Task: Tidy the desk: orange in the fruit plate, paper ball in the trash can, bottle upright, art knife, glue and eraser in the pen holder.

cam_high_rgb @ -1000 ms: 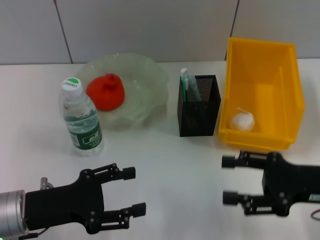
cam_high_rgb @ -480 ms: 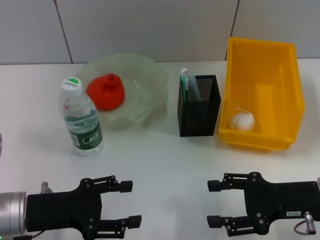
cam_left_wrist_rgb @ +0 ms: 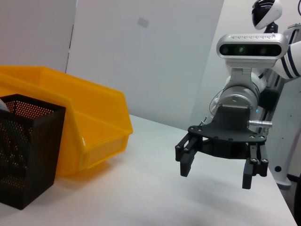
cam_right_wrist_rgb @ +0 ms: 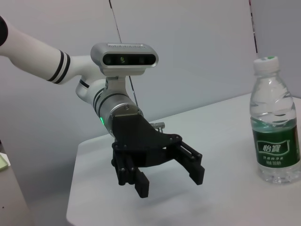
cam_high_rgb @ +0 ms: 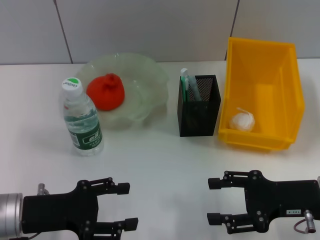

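Apparently every item already sits where the task wants it. The orange [cam_high_rgb: 106, 91] lies in the fruit plate [cam_high_rgb: 150, 75] near the surface's far edge, left of centre; the bottle [cam_high_rgb: 81, 118] stands upright just in front of the plate's left side, cap on top. The paper ball [cam_high_rgb: 242, 121] rests on the floor of the yellow trash can [cam_high_rgb: 290, 85] toward its near left corner. Between plate and can stands the black mesh pen holder [cam_high_rgb: 200, 106], with a white and green item poking above its rim; whether the art knife, glue and eraser are all inside cannot be told, since the mesh hides most of the contents.

Both arms hover at the near edge, well apart from everything. The left gripper [cam_high_rgb: 125, 204] has its fingers spread and holds nothing; the right wrist view confirms the gap. The right gripper [cam_high_rgb: 216, 200] is likewise spread and empty, as the left wrist view shows.

My judgement: the work looks finished, so the main risk is needless motion. A forward sweep by the left arm could tip the bottle, which is tall, light and nearest to it. A reach by the right arm could nudge the pen holder, which stands just beside the can, and spill its 3 small items
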Controlling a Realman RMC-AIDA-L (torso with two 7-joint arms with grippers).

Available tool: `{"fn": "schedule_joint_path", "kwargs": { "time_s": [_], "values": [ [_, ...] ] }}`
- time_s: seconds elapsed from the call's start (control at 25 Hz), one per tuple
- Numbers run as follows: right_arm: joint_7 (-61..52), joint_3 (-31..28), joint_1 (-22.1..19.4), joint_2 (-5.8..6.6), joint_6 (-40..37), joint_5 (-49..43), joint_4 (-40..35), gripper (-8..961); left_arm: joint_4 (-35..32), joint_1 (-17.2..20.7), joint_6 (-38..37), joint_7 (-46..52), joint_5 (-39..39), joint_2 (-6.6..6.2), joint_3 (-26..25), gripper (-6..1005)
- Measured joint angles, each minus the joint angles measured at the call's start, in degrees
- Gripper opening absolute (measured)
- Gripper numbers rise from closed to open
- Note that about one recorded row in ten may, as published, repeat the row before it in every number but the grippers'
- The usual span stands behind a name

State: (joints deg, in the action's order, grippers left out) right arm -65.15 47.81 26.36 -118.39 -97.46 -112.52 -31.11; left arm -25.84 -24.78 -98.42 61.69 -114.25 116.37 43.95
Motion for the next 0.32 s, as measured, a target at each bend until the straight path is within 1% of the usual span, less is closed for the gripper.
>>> {"fn": "schedule_joint_path", "kwargs": {
  "time_s": [0.32],
  "values": [
    [0.0,0.0,0.2,-0.10,0.0,0.1,0.0,768,0.0,0.0,-0.2,0.2,0.0,-0.44,0.0,809]
  ]
}}
